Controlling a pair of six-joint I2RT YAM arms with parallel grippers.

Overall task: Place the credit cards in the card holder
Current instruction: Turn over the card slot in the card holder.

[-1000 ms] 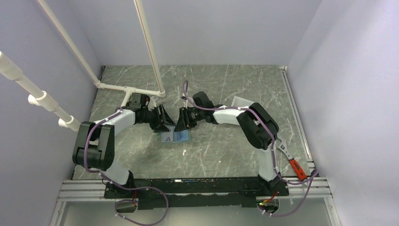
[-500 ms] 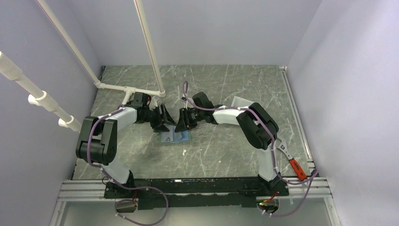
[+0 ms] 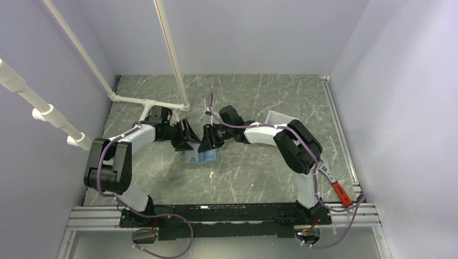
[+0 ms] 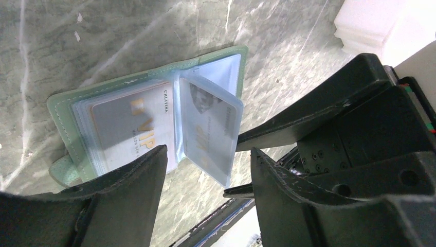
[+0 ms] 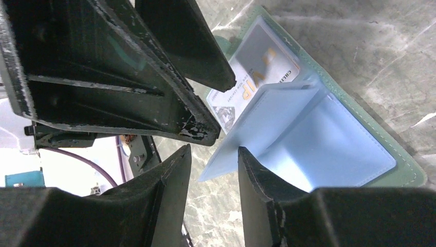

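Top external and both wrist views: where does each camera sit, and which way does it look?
Top external: above and behind the bases, looking down on the table; both arms, left end effector and right end effector over the card holder.
Left wrist: on the left arm, looking down past its fingers at the card holder; right end effector at right.
Right wrist: facing oppositely; own fingers below, left end effector upper left.
Shared: both wrist views show the VIP card.

left arm (image 3: 137,137), right arm (image 3: 260,132) — white links, black joints, purple cables (image 3: 209,105); left hand (image 4: 209,152) scuffed black.
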